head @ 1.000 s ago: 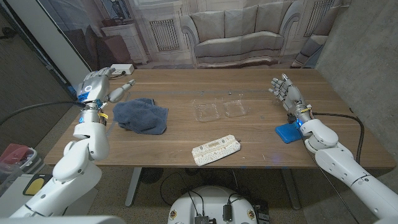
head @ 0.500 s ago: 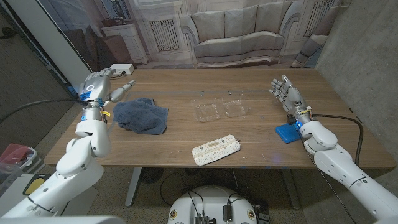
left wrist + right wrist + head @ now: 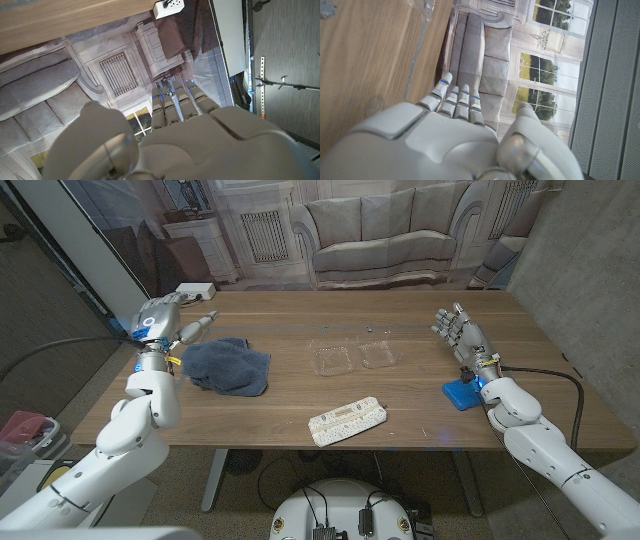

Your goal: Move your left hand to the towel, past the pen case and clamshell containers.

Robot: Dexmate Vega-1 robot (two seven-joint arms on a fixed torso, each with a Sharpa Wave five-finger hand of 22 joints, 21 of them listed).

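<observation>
Over by the blue towel (image 3: pixel 227 366), left hand (image 3: pixel 165 319) hovers empty, fingers loose; right hand (image 3: pixel 457 330) open too, upright.

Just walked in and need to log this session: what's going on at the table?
The robot is bringing its left hand toward the dark blue towel crumpled at the table's left end. The hand is raised beside the towel, holding nothing. The right hand is up and open at the other end, near a blue object. Between them sit two clear clamshell containers and a pale pen case nearer the front edge, neither one touched.
</observation>
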